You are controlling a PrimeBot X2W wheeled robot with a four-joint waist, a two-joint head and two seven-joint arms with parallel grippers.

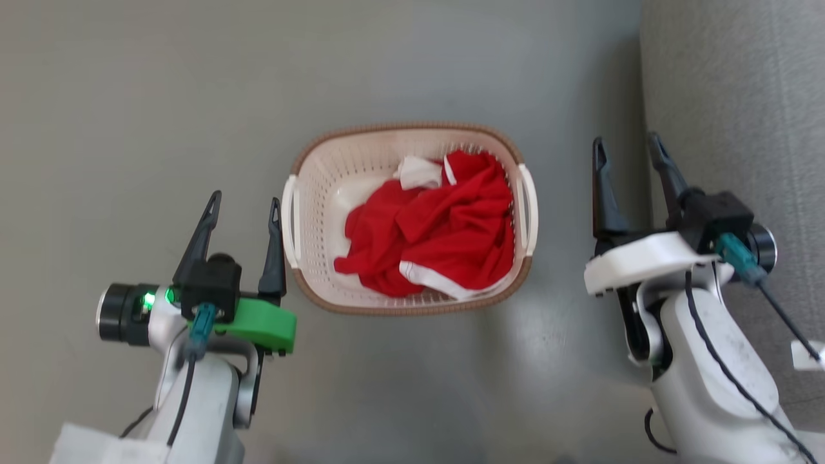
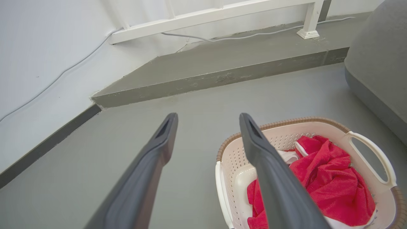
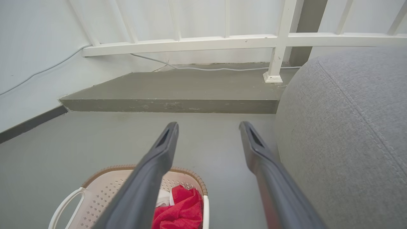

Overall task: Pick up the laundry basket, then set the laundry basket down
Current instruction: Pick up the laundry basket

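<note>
Left gripper [image 1: 245, 197] was spread, empty, laundry basket [image 1: 361, 151] just beside at its 3 o'clock. Right gripper [image 1: 626, 138] was spread, empty, basket apart at 9 o'clock, resting on floor [image 1: 129, 96].

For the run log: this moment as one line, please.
laundry basket: on floor, not gripped | left gripper: jaws open, close beside basket | right gripper: jaws open, apart from basket

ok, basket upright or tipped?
Upright: the laundry basket sits flat on the grey floor, its opening facing up and the red garment bunched inside.
</note>
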